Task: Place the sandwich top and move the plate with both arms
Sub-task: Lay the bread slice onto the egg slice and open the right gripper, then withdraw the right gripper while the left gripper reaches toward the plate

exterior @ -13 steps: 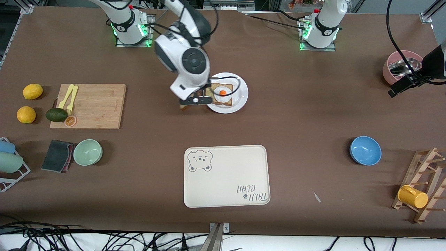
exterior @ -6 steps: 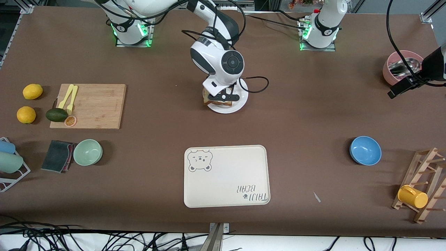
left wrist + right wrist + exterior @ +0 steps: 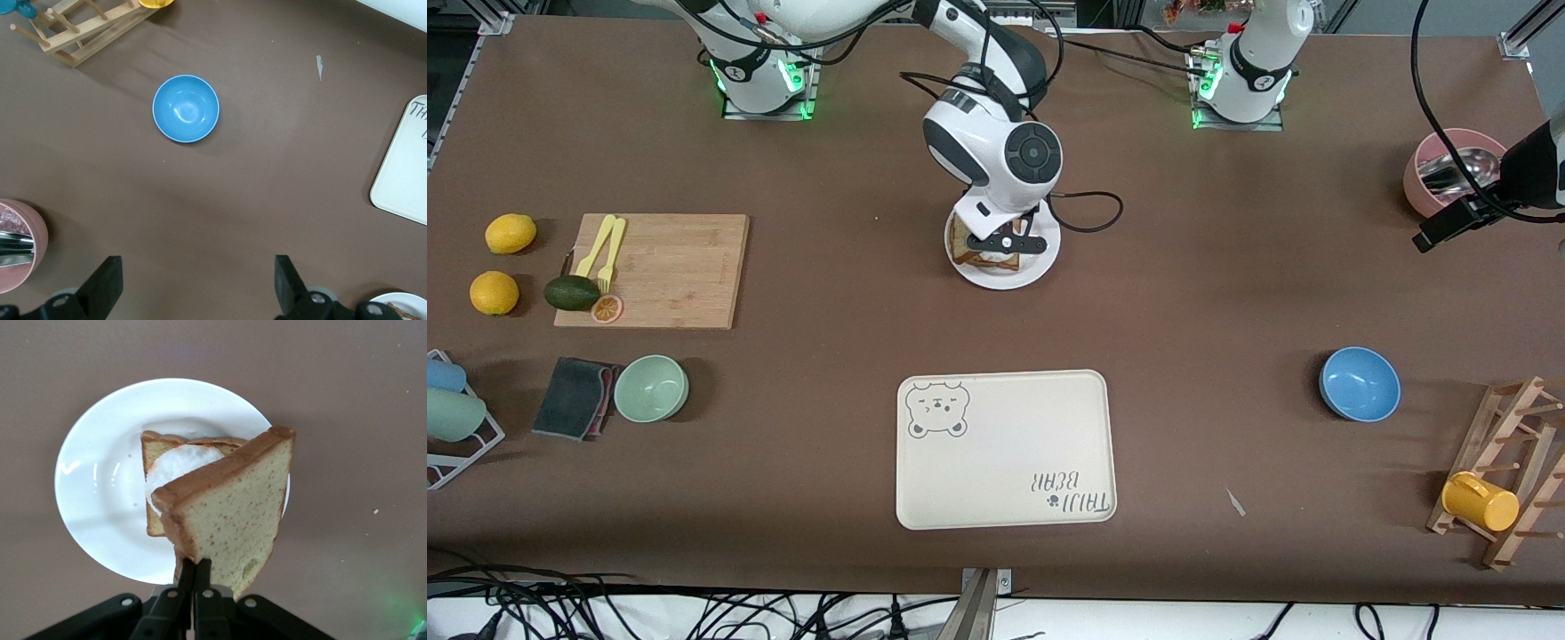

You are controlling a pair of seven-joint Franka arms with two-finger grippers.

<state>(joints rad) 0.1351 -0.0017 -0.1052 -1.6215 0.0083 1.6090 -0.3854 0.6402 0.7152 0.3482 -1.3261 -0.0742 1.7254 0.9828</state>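
Observation:
The white plate [image 3: 1040,265] stands mid-table, nearer the arms' bases than the beige tray. On it lies a darker slice with a fried egg [image 3: 179,463]. My right gripper [image 3: 1007,244] is over the plate, shut on the sandwich top [image 3: 233,513], a light speckled slice held tilted by one corner just above the egg slice. In the right wrist view the right gripper [image 3: 195,567] pinches the slice's crust over the plate [image 3: 100,480]. My left gripper [image 3: 1449,224] waits open and empty over the table near the pink bowl; it also shows in the left wrist view [image 3: 197,287].
The bear-print tray [image 3: 1005,449] lies nearer the front camera than the plate. A blue bowl [image 3: 1359,383], a pink bowl [image 3: 1427,178] and a wooden rack [image 3: 1507,471] are toward the left arm's end. A cutting board [image 3: 667,271], lemons and a green bowl [image 3: 651,388] are toward the right arm's end.
My right arm has swung from beside the plate to over it, carrying the sandwich top, which now hangs above the egg slice. The left arm has barely moved.

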